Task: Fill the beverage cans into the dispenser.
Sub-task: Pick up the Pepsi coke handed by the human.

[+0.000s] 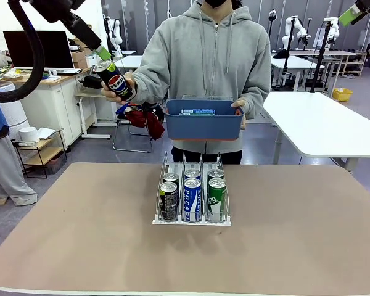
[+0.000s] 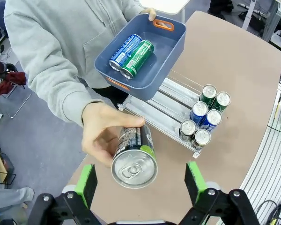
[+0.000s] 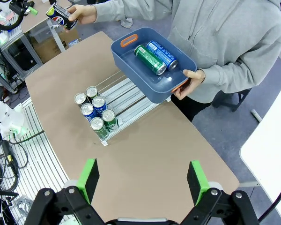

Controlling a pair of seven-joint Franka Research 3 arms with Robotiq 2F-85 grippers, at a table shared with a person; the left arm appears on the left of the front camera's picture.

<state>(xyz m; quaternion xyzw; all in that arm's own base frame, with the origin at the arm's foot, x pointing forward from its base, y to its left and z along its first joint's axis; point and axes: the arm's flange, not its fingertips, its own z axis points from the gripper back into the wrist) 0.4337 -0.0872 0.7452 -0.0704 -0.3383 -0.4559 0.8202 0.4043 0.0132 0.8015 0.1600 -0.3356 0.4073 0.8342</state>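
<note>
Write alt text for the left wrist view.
A person's hand holds a black can, top toward the camera, just beyond the open left gripper's fingertips. The other hand holds a blue bin with a blue can and a green can above the dispenser holding six upright cans.

A: The cans standing mid-table, what are they like?
B: Thin metal. Glossy printed sides, bare silver tops with a soft sheen. The black can held up beyond the table's far edge has the same bright metal lid.
A: And the dispenser?
B: Clear, glossy plastic with thin pale wire.
A: The bin?
B: Smooth blue plastic, more satin than shiny.
A: The table?
B: A matt brown top with no glare and a pale near edge.
A: The hoodie?
B: Soft grey cloth, matt.
</note>
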